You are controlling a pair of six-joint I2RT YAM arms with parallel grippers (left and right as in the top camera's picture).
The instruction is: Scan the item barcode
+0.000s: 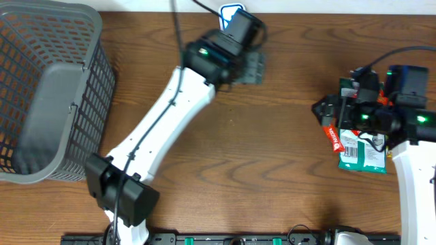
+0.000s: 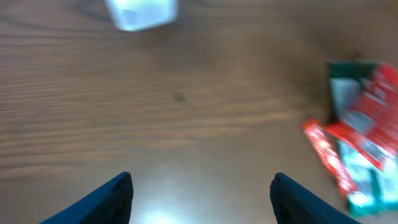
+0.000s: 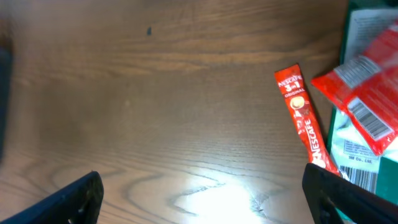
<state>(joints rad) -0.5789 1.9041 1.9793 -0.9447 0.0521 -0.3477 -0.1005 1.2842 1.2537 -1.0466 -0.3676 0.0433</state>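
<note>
Overhead: the worktop [image 1: 272, 170] is brown wood, w/ a grey basket [image 1: 102, 75] at the far left edge. The left arm [image 1: 170, 116] reaches diagonally from the bottom left up to the top centre, near a small white-blue thing [image 1: 230, 11] at the far edge; what that thing is I cannot tell. The right arm [image 1: 412, 170] stands at the right side and partly covers the items. A green pack [image 1: 364, 155] lies flat on the worktop there, label w/ barcode facing up, and a red stick [image 1: 333, 138] lies slanted just beside its left edge. In the right wrist view, the right gripper [image 3: 202, 177] is spread very wide, both fingers low in the corners, only bare wood btw. them, holding nothing. The stick is at the right in this view, w/ "Nescafe 3in1" readable, its lower end close to the green pack. A red pack [image 3: 367, 93] lies on top of the green pack, w/ a barcode visible on its white label. In the left wrist view, which is blurred, the left gripper [image 2: 202, 180] is also wide apart and has nothing in it. The packs are at the right edge, well apart from the fingers, and a white blurred object [image 2: 140, 12] is at the top.
</note>
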